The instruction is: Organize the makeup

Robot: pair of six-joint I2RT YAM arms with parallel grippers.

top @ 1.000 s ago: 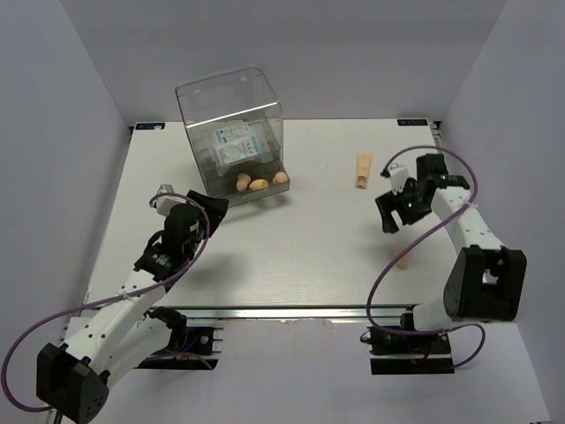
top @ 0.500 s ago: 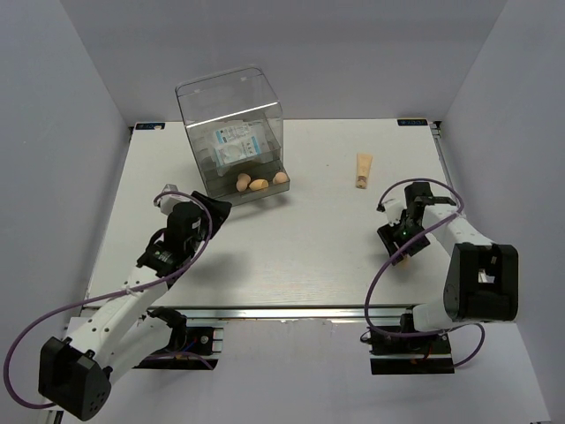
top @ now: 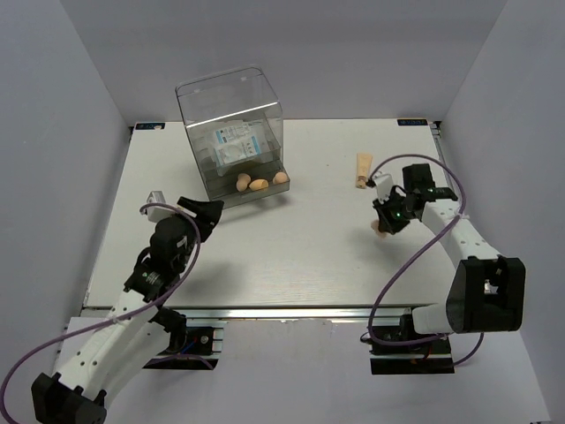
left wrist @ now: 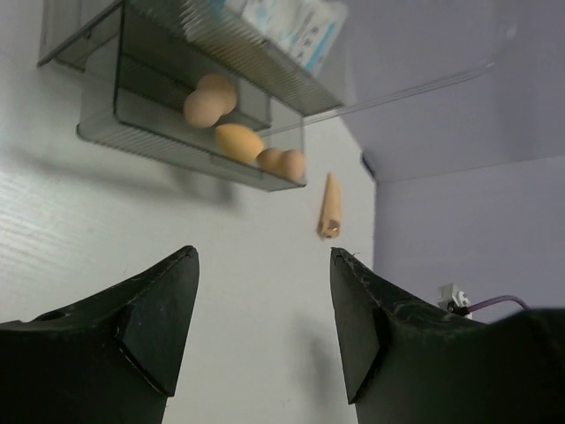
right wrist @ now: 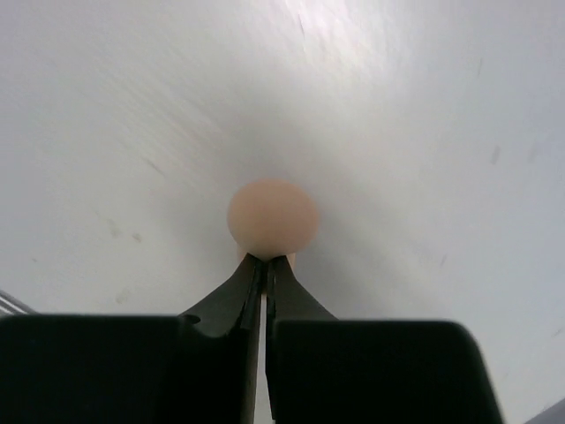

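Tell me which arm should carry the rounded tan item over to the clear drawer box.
Right. The right gripper is shut on the rounded tan item, so it has the item in hand. The left gripper is nearer the clear drawer box, but it stands open and holds nothing.

Rounded tan item partly behind right gripper [right wrist: 264, 261]

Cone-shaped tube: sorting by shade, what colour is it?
The tube is tan, best seen in the left wrist view.
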